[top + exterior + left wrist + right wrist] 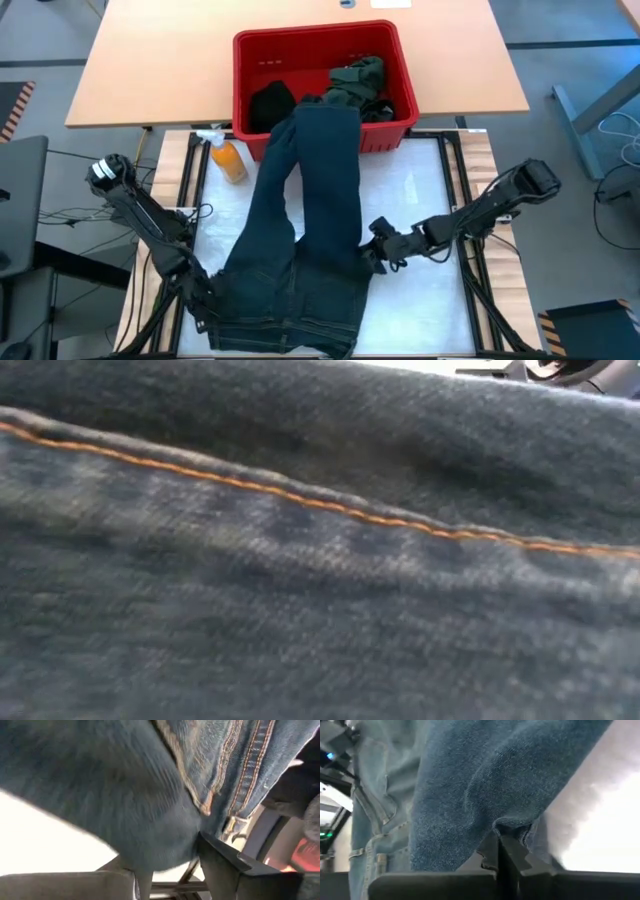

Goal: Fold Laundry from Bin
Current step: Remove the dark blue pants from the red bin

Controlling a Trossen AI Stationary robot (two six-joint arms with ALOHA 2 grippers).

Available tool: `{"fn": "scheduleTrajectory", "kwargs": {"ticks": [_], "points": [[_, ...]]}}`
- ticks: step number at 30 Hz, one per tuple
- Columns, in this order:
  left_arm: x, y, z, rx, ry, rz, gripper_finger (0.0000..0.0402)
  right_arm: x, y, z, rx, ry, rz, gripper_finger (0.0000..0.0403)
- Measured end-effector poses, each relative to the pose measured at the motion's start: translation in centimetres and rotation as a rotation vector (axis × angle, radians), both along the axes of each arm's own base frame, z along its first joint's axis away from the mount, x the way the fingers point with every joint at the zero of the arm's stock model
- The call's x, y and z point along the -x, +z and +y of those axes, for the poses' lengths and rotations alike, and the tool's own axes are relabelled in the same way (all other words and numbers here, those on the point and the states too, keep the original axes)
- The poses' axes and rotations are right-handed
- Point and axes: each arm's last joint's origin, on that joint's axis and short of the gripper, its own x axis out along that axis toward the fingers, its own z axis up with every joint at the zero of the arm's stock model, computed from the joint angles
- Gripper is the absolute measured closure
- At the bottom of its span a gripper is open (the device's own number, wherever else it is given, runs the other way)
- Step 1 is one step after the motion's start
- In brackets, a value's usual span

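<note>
Dark blue jeans (300,230) lie spread on the white mat, waist at the table's near edge. The legs reach to the red bin (310,30), and one leg end rests over its near rim. In the bin lie an olive-green piece (360,80) and a black cloth (270,100). My left gripper (200,298) is at the waist's left corner, open, with denim bulging between its fingers (170,865). My right gripper (375,258) is at the jeans' right edge, shut on the cloth (500,852). Denim with an orange seam (300,500) fills the low view. My left gripper's fingers stand apart around a bulge of denim next to the waistband seams (200,810). The cloth lies against the inner side of one finger (220,860). My right gripper pinches a folded edge of the jeans (512,831) at its fingertips, on the jeans' right side below the seat. It comes slanting down from the table's right. The rest of the jeans lies on the mat.
An orange spray bottle (228,158) stands on the mat next to the bin's near left corner, close to the left trouser leg. Bare white mat (420,190) stretches to the right of the jeans. The wooden tabletop (150,70) lies beyond the mat.
</note>
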Motion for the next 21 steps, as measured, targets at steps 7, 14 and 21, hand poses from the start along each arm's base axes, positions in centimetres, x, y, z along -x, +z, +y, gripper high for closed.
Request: {"fn": "scheduleTrajectory", "kwargs": {"ticks": [7, 14, 21], "points": [[1.2, 4.4, 2.8, 0.023, 0.210, -0.293, 0.0279, -1.1, 1.2, 2.0, -0.074, 0.156, -0.115, 0.0380], [-0.5, 8.1, 4.9, -0.336, 0.476, -0.994, 0.0290, -1.9, 2.0, 1.1, -0.069, 0.137, -0.132, 0.0362], [-0.8, 6.2, 6.3, -0.260, 0.315, -0.700, 0.0298, -2.4, 1.9, -1.2, -0.039, 0.065, -0.039, 0.0375]]}}
